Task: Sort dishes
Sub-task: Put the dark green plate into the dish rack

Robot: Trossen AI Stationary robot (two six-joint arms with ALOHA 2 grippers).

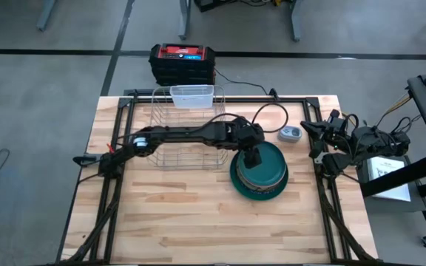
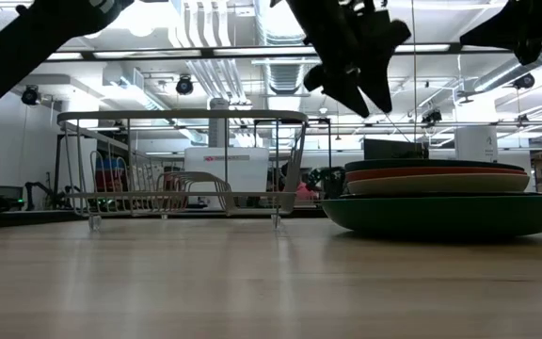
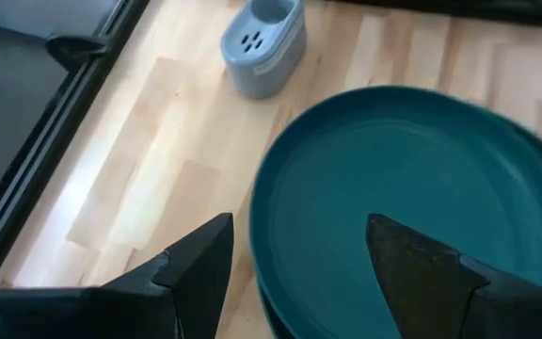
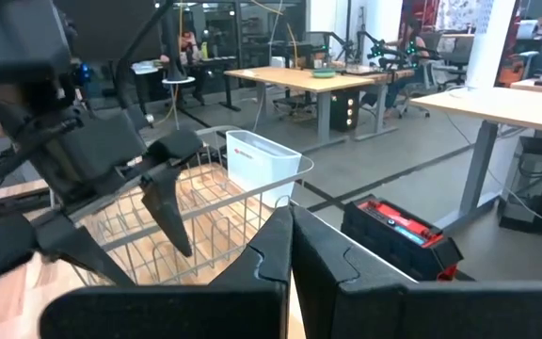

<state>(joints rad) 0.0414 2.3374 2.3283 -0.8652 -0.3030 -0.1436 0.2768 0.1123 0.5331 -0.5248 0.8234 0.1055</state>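
Left pincer (image 1: 253, 157) spread above teal plate (image 1: 266, 164) topping the stacked dishes (image 2: 445, 193), beside wire rack (image 1: 186, 125).

We record a dark teal-green top plate (image 1: 263, 167) on the stack, with an orange dish (image 2: 436, 174) and a cream-white dish (image 2: 438, 185) beneath, over a larger dark green plate (image 2: 450, 215). The tabletop (image 1: 198, 214) is pale striped wood; the wire rack (image 1: 187, 125) is silver.

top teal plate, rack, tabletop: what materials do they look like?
Top teal plate: likely matte plastic or melamine; even colour, soft sheen, no sharp glare. Could be glazed ceramic.
Rack: thin silver metal wire, probably chromed or coated steel, see-through grid.
Tabletop: light wood butcher block; visible glued strips and grain, low-gloss finish.
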